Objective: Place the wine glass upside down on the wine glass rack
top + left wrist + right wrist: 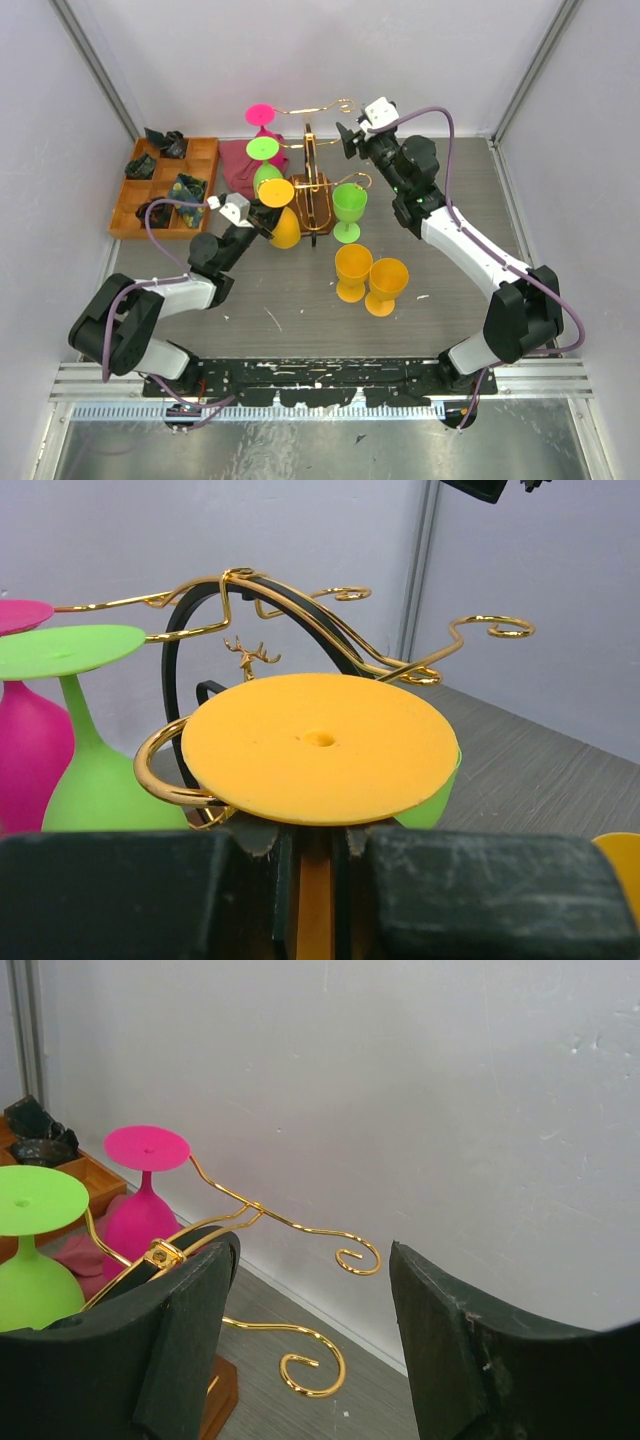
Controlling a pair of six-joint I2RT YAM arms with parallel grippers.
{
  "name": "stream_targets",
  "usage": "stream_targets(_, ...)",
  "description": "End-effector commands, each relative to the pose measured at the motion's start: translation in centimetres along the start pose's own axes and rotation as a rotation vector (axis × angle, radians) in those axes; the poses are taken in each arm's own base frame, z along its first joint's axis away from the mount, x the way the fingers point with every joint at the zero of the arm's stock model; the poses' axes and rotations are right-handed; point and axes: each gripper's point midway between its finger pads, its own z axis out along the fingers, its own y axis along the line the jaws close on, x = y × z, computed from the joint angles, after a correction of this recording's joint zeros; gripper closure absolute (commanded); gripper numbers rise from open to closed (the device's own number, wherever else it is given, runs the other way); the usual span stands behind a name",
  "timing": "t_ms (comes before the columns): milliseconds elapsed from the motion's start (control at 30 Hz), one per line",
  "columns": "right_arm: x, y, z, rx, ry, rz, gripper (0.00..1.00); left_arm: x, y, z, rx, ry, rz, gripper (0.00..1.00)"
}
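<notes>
The wine glass rack [312, 190] is a gold wire stand on a brown base at mid-table. A pink glass [261, 113] and a green glass [263, 149] hang upside down on its left arms. My left gripper [252, 214] is shut on the stem of an orange wine glass [283, 225], held upside down with its foot [320, 745] up, at the rack's near-left arm. A gold scroll loop [160, 772] curls under the foot's left edge; whether the foot rests on it I cannot tell. My right gripper [350, 137] is open and empty above the rack's back right scrolls [352, 1256].
A green goblet [349, 207] stands upright right of the rack. Two orange goblets [353, 271] [386, 286] stand upright in front of it. An orange compartment tray [140, 218] and a maroon cloth [240, 160] lie at the back left. Walls close in the back and sides.
</notes>
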Motion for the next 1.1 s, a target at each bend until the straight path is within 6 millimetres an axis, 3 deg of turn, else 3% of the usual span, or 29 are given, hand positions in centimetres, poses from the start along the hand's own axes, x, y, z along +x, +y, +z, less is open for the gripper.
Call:
stream_targets(0,-3.1,-1.6,-0.5,0.036,-0.070,-0.025,0.30,-2.2,0.2,1.5,0.002,-0.085,0.048,1.00)
stream_targets(467,-2.2,-2.0,-0.3,0.041,-0.052,-0.026,0.30,-0.9,2.6,2.4,-0.118,-0.067,0.098,1.00)
stream_targets(633,-1.8,-1.8,-0.3,0.035,-0.044,-0.022,0.30,-1.3,4.0,2.5,-0.187,-0.078,0.132,0.94)
stream_targets(833,-1.5,-1.7,-0.2,0.030,-0.037,-0.021,0.30,-1.6,5.2,2.4,-0.253,-0.084,0.153,0.79)
stream_targets(1067,-1.3,-1.6,-0.2,0.027,-0.033,-0.021,0.30,-1.5,6.5,1.8,-0.327,-0.080,0.168,0.74)
